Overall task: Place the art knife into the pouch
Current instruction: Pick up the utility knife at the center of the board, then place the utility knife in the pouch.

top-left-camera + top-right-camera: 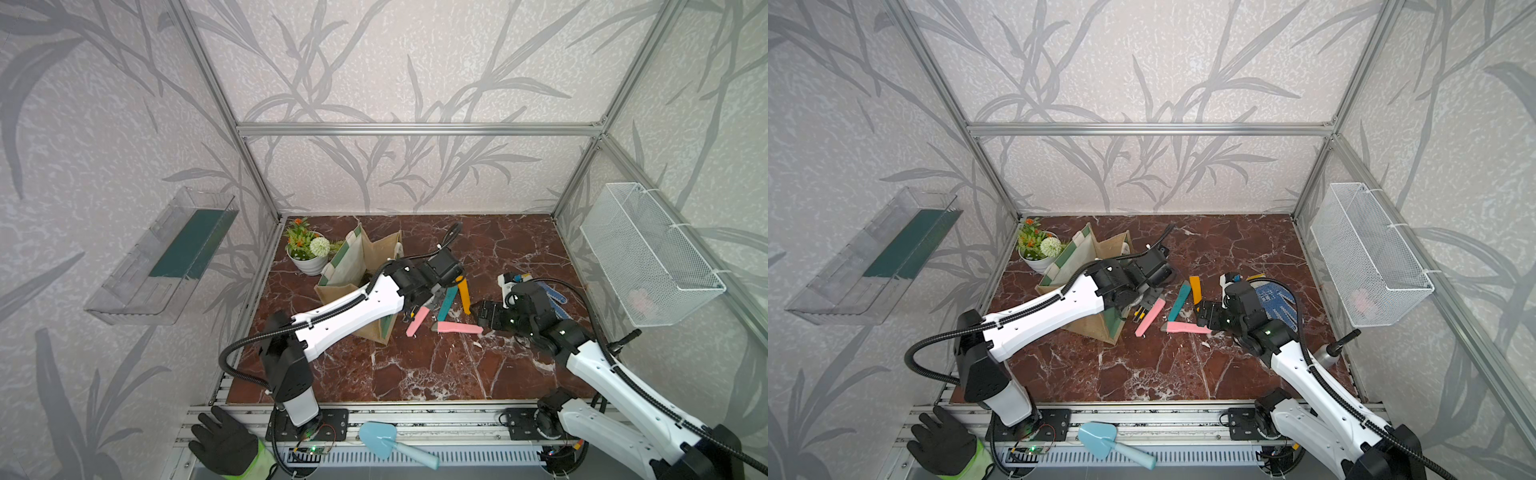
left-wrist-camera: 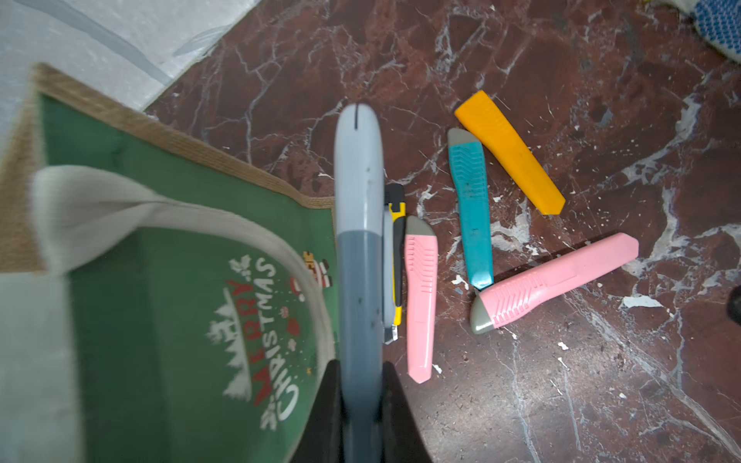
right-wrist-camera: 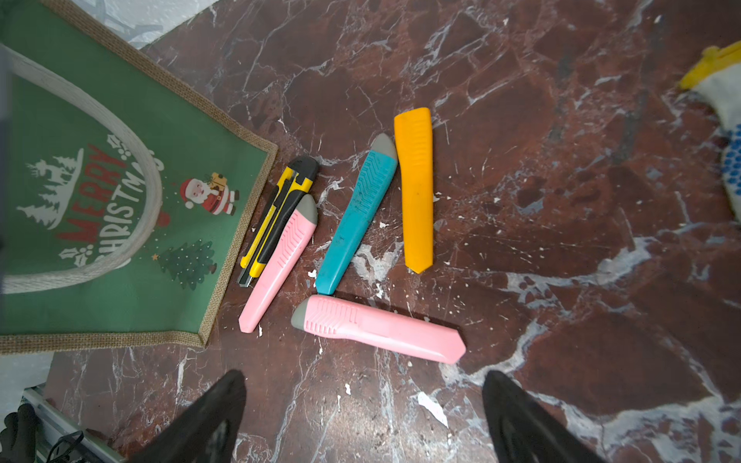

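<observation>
The pouch [image 1: 353, 266] [image 2: 160, 280], tan jute with a green "Merry Christmas" panel, sits at the table's back left, its white lining showing in both top views. My left gripper [image 2: 359, 373] is shut on a grey art knife [image 2: 358, 180], which hangs beside the pouch's green side. Several more knives lie on the marble: two pink [image 3: 379, 328] [image 3: 276, 264], a teal [image 3: 355, 216], an orange [image 3: 415, 188] and a yellow-black [image 3: 276, 216]. My right gripper [image 3: 363, 377] [image 1: 482, 316] stands open and empty just short of the nearer pink knife.
A flower pot [image 1: 309, 249] stands behind the pouch. A blue-dotted glove [image 1: 1277, 301] lies under my right arm. A white wire basket [image 1: 648, 257] hangs on the right wall, a clear shelf [image 1: 166, 257] on the left. A blue trowel [image 1: 390, 444] and black glove [image 1: 226, 446] lie on the front rail.
</observation>
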Robot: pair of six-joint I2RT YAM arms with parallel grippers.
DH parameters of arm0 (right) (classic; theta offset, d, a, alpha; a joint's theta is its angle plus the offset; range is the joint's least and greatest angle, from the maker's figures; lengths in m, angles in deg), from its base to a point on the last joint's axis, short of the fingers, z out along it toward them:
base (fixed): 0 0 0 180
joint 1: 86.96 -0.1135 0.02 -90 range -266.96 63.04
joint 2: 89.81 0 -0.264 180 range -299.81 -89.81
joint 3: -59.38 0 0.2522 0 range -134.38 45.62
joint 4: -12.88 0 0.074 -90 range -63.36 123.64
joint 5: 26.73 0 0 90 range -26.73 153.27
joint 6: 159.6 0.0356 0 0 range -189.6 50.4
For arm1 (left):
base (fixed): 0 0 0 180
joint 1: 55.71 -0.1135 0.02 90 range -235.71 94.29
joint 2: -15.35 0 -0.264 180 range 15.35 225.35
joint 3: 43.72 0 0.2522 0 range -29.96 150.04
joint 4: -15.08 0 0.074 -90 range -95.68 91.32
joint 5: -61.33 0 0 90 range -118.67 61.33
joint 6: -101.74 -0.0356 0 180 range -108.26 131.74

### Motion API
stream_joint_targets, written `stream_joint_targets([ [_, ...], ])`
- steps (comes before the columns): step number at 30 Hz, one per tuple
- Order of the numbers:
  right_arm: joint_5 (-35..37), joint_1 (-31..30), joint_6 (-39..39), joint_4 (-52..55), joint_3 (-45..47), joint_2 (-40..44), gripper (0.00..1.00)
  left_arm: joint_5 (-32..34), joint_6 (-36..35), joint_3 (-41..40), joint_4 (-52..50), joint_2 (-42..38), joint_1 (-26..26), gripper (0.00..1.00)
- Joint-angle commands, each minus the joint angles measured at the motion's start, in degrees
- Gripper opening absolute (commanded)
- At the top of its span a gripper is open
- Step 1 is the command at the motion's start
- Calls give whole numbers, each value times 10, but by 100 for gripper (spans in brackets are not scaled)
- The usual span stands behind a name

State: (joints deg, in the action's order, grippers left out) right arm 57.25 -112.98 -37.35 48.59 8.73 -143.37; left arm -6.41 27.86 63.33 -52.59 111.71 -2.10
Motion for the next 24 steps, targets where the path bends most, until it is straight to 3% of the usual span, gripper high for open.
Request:
stream_joint_targets([
  [1, -32, 3, -18, -16, -21, -19, 93, -5, -12, 45, -53, -49, -23, 11],
  [5, -18, 3, -35, -4, -21, -24, 93, -20, -22, 62, -48, -98, -50, 11],
  [17, -20, 3, -67, -21, 10, 10, 93, -185, 6, -21, 9, -192, -258, 12],
  [24, -22, 3, -68, -24, 35, 27, 93, -210, 2, -68, 38, -172, -291, 11],
])
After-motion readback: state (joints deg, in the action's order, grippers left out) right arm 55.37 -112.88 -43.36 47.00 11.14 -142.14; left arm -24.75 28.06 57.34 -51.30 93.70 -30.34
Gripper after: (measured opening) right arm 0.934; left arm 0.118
